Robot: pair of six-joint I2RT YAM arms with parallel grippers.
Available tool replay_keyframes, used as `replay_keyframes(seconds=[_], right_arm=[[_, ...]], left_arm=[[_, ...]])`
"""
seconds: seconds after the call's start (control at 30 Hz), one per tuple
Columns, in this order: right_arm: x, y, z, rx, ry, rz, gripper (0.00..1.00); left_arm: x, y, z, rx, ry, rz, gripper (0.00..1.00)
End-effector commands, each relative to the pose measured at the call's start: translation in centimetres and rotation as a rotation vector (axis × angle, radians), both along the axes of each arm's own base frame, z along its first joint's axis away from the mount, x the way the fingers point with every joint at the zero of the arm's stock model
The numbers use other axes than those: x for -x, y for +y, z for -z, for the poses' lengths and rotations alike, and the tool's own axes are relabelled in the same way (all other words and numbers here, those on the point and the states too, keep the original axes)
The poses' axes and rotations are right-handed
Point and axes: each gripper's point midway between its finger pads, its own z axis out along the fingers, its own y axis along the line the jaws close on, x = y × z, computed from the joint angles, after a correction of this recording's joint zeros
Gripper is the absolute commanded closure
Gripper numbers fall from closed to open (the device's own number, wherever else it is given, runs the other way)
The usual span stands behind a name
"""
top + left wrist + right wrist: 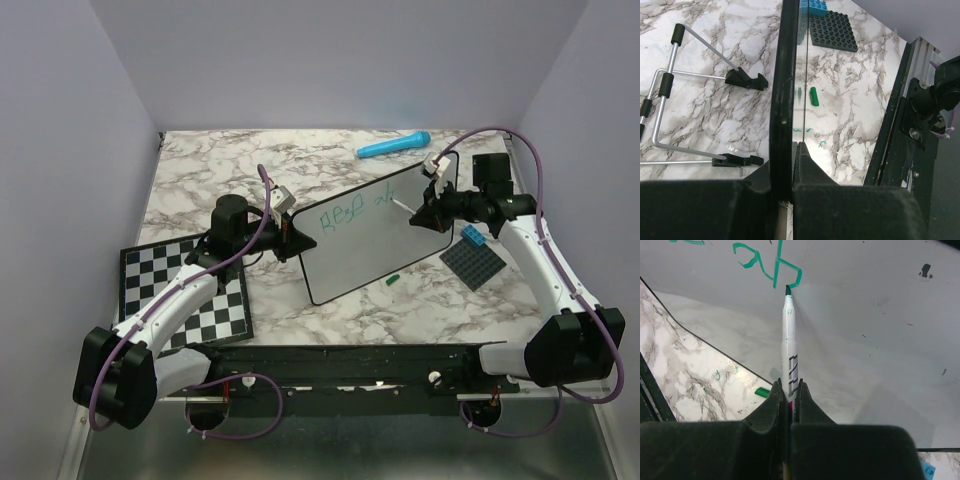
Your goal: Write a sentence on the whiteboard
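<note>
Whiteboard (370, 245): sat mid-table (260, 170) between the two arms, one long edge towards the arm bases; seen edge-on from the left wrist (782, 100); how steeply it leaned could not be told.
Left gripper (290, 235): jaws narrow, clamped on the board's black rim at its left end (792, 145).
Right gripper (425, 212): jaws pinched tight on the barrel of a white marker (402, 206); marker ran straight out from between the fingers (789, 340).
Marker tip: green, touching the board face at the end of the last stroke.
Sentence (345, 213): two groups of green letters, one at the board's upper left, one further right; its last angular strokes lay just above the tip (771, 265); legible as roughly "Rese ab".
Green cap (393, 279): lay on the marble just beside the board's near edge.
Checkerboard (185, 290): flat at the left, under the left arm.
Dark studded baseplate (473, 265): right of the board; blue brick (473, 237) at its far corner.
Blue pen-like object (393, 146): at the far edge, apart from the board.
Wire stand (670, 100): lay on the table behind the board.
</note>
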Motion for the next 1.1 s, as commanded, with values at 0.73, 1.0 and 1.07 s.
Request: replay_keyframes(seconds=[0.73,1.0,1.07], right_arm=[[1.9,1.4,-4.5,-0.057,-0.085,-0.044,0.99],[2.9,-0.3,-4.4,-0.047,-0.128,-0.03,0.99],[2.9,-0.9,-4.2,-0.046,-0.128,-0.025,1.0]], left_arm=[[0.2,1.7,5.2,-0.171,0.067,-0.041,1.0],[0.2,1.8,5.2,-0.172,0.064,-0.042,1.0],[0.2,1.8,5.2,-0.172,0.062,-0.042,1.0]])
